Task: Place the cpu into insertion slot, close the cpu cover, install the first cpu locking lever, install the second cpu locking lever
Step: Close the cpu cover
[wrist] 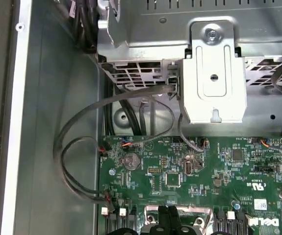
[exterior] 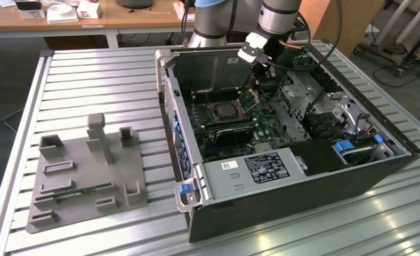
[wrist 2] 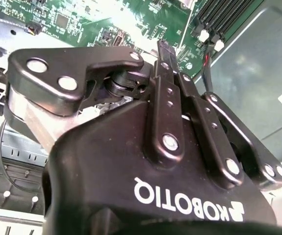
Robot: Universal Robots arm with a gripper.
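The cpu lies flat in the slot at the centre of the frame in the exterior view. Its metal top faces out through the open side of the case. Being square, it has no long axis, and its edges run parallel to the slot rim. The cover stands raised and tilted off the slot, along the slot edge toward the exterior view's right. The gripper hangs from the arm at the upper centre of that frame and reaches down to the cover's upper, free edge. The exterior view supplies the overall layout; the first wrist view supplies the fingertip detail. There the fingers are drawn together with no more than a hairline between them. A silvery strip of the cover shows to either side of them, but the gripper is shut on nothing. The second wrist view looks along the gripper body from behind. Its linkage bars converge to a narrow tip over the green board, near the black memory slots. In the first wrist view, black cables loop from the board edge toward a silver bracket. The case rests on a slatted table. A grey fixture sits on the table toward the exterior view's left, well apart from the case.
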